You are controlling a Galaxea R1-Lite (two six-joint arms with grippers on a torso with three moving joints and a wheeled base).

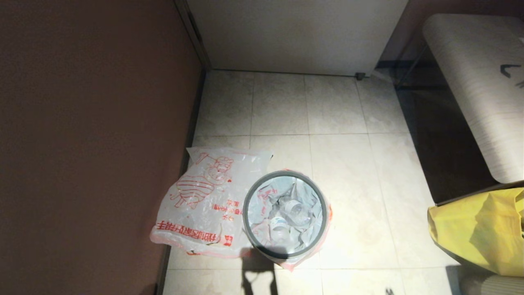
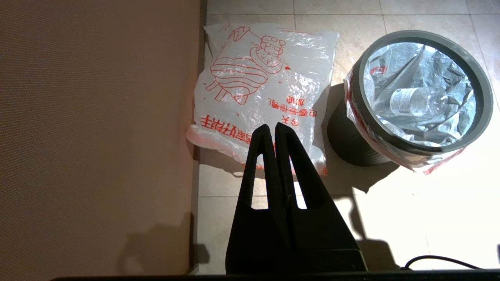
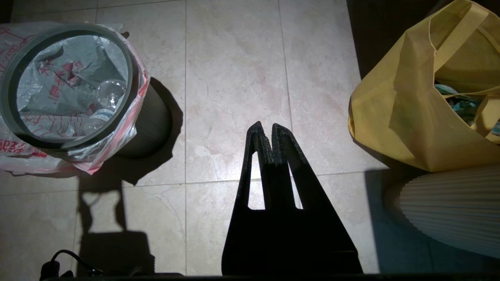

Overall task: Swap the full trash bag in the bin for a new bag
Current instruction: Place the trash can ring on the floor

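Observation:
The bin (image 1: 246, 221) stands on the tiled floor, its grey hoop clamping the full trash bag (image 1: 266, 196), whose skin lines the inside and folds over the rim; clear bottles (image 1: 292, 211) lie in it. The new bag (image 1: 204, 200) lies flat on the floor beside the bin, against the brown wall. In the left wrist view my left gripper (image 2: 272, 127) hangs shut and empty above the near edge of the new bag (image 2: 258, 89), with the bin (image 2: 347, 144) off to one side. My right gripper (image 3: 264, 125) is shut and empty over bare tile between the bin (image 3: 152, 121) and the yellow bag.
A big yellow bag (image 1: 483, 229) stands at the right, beside a ribbed white object (image 3: 449, 207). A brown wall (image 1: 94, 143) runs along the left, a white cabinet (image 1: 294, 32) closes the back, and a pale bench (image 1: 479, 82) sits at the right.

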